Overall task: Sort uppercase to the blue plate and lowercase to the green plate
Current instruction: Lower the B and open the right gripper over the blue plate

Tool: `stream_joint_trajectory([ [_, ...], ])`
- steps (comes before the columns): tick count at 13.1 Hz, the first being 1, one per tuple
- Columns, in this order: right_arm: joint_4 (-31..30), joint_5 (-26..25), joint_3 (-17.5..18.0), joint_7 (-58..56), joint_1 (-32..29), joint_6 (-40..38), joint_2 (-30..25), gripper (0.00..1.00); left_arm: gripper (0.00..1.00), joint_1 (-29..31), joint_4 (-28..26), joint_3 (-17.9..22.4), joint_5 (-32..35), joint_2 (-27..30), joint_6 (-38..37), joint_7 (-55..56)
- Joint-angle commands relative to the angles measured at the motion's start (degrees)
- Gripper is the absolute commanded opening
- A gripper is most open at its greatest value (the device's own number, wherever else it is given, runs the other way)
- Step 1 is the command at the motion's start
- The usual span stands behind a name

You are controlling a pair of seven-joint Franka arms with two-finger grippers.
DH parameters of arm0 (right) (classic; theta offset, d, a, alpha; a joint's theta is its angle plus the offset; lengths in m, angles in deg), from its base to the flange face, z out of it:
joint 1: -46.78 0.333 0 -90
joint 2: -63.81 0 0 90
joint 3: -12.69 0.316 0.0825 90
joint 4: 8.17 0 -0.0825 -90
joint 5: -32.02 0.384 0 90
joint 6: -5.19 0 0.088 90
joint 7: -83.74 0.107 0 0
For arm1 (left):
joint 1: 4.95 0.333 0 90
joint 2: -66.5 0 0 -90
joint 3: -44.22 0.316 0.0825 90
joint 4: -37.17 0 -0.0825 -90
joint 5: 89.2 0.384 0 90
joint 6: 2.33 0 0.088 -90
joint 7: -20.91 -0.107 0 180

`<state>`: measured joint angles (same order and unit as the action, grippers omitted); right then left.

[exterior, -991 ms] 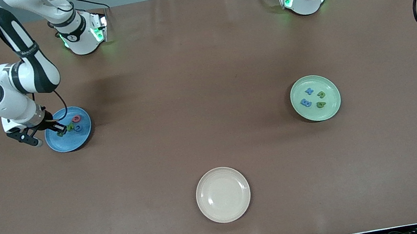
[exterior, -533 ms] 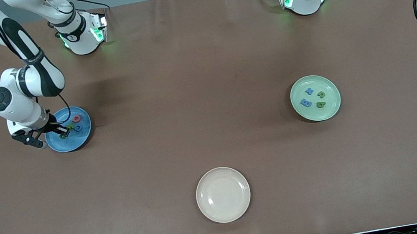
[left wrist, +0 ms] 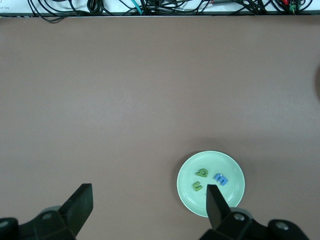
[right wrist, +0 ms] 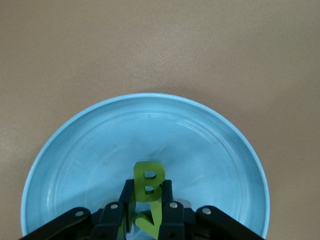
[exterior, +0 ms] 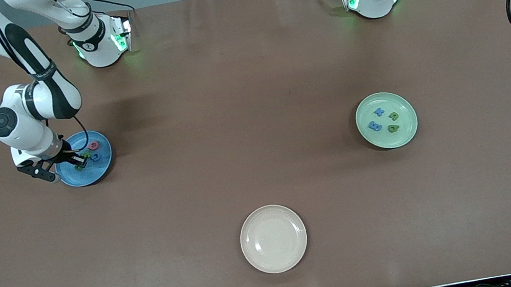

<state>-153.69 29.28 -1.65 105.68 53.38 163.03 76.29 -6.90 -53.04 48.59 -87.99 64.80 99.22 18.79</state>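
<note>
**Ana:** Since a second ago the right arm's elbow has swung slightly, while the right end effector has stayed low over the blue plate; nothing else has shifted.

**Ben:** What is it holding?

**Ana:** The right wrist view shows its fingers clamped together on the green B, lying flat, face up, over the plate's floor. Whether the B touches the plate, I cannot tell. The red-pink Q-like letter, the blue C-like letter and a green letter already lie in that plate.

**Ben:** And the lowercase set?

**Ana:** All four lie in the green plate: blue x, blue e-like letter, green n-shaped letter and green tailed letter. The left end effector waits high above the left arm's end of the counter, fingers wide apart. The cream plate holds nothing.

**Ben:** Risks?

**Ana:** Light foam may cling to a pad on release and get lifted out, or the B, let go flat, may drop onto its neighbours. Fingers this low could also nudge the plate when withdrawing.
</note>
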Motion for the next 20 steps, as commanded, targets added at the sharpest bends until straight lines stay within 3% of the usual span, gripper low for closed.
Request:
stream_joint_trajectory([
  [1,0.5,-0.42,0.46,1.01,0.51,0.45,0.53,0.05,1.0,-0.08,-0.4,0.12,-0.77,1.08,-0.66,0.36],
  [3,0.5,-0.41,0.46,0.92,1.04,0.45,0.62,0.08,1.0,-0.16,-0.4,-0.41,-0.77,1.78,-0.74,0.54],
  [4,0.84,-0.41,0.46,1.01,1.05,0.45,0.88,0.16,1.0,-0.16,-0.4,-0.93,-0.77,2.05,-0.92,0.54],
  [5,0.94,-0.41,0.46,1.01,1.05,0.36,0.97,0.39,1.0,-0.16,-0.4,-1.55,-0.77,2.22,-1.09,0.8],
  [6,1.02,-0.41,0.46,1.01,1.13,0.36,0.97,0.83,1.0,-0.16,-0.32,-1.99,-0.77,2.31,-1.09,2.02],
  [7,1.11,-0.41,0.46,1.01,1.13,0.27,0.88,1.0,1.0,-0.16,-0.32,-2.52,-0.77,2.4,-1.09,3.43],
  [13,2.77,-0.5,0.55,-0.31,1.31,-4.27,-0.52,1.0,1.0,-0.08,-0.05,-2.61,-0.77,2.58,-3.56,3.0],
  [17,11.64,-0.68,0.55,-6.1,1.66,-24.12,-4.82,1.0,1.0,-0.52,1.0,-3.83,-0.77,2.58,-3.56,4.23],
  [20,22.77,-0.59,0.64,-12.07,2.88,-46.13,-8.43,1.0,1.0,-0.16,1.26,-3.84,-0.86,2.14,-3.56,4.23],
])
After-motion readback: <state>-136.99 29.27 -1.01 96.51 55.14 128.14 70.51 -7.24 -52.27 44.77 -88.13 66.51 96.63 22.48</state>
